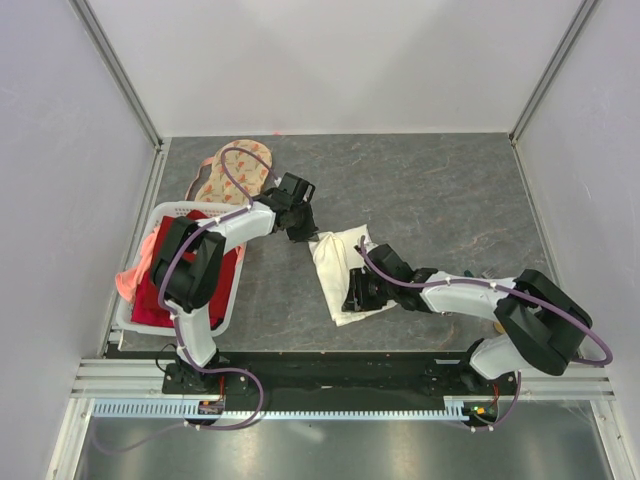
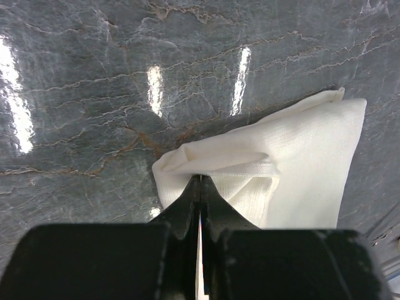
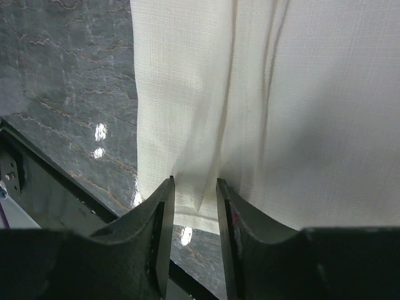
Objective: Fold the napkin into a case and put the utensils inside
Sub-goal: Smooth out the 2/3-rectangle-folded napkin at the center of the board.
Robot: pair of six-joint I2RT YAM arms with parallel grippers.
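Item 1, the plain cream-white cloth napkin [image 1: 335, 265]: you are seeing it lying folded into a rumpled, elongated shape near the middle of the grey marbled bench [image 1: 450, 190], between the two arms.

Item 2, the left tool [image 2: 200, 181]: its jaws are pressing together and pinching the napkin's far left corner, where the cloth is bunching at the fingertips.

Item 3, the right tool [image 3: 194, 190]: its jaws are standing spread at the napkin's near end, with a soft ridge of cloth lying loose in the gap.

Item 4, the white plastic basket [image 1: 175, 206]: it is sitting at the bench's left edge, holding a red cloth [image 1: 148, 300].

Item 5, the peach floral-print cloth [image 1: 215, 185]: it is lying on the bench just beyond the basket.
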